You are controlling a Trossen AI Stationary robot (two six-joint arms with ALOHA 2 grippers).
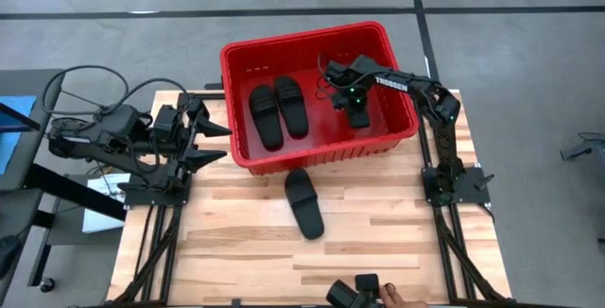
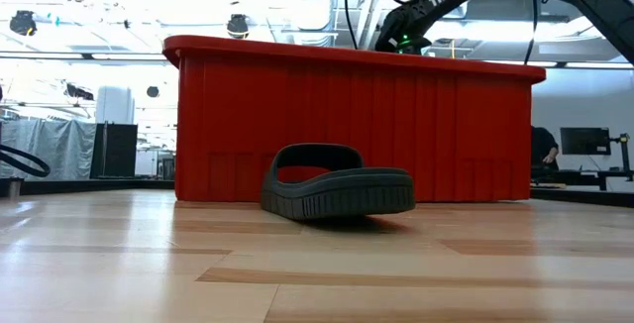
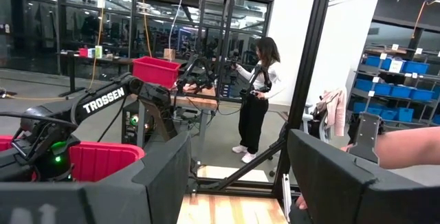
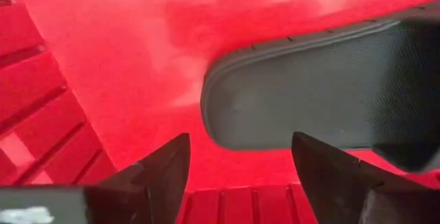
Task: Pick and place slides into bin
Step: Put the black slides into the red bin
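Note:
The red bin (image 1: 248,157) stands at the table's far middle. Two black slides (image 1: 266,117) (image 1: 291,106) lie side by side on its floor at the left. A third slide (image 4: 309,93) lies flat on the bin's floor at the right, just under my right gripper (image 4: 240,176). That gripper points down inside the bin (image 1: 357,110) with its fingers open and touching nothing. Another slide (image 1: 304,202) lies sole down on the wooden table in front of the bin (image 2: 337,184). My left gripper (image 1: 213,143) waits open above the table's left edge.
A person's hand (image 1: 397,297) and a dark object (image 1: 354,291) show at the table's near edge. The wooden top (image 1: 236,242) lies bare near and left of the loose slide. Beyond the table a person (image 3: 256,100) stands in the room.

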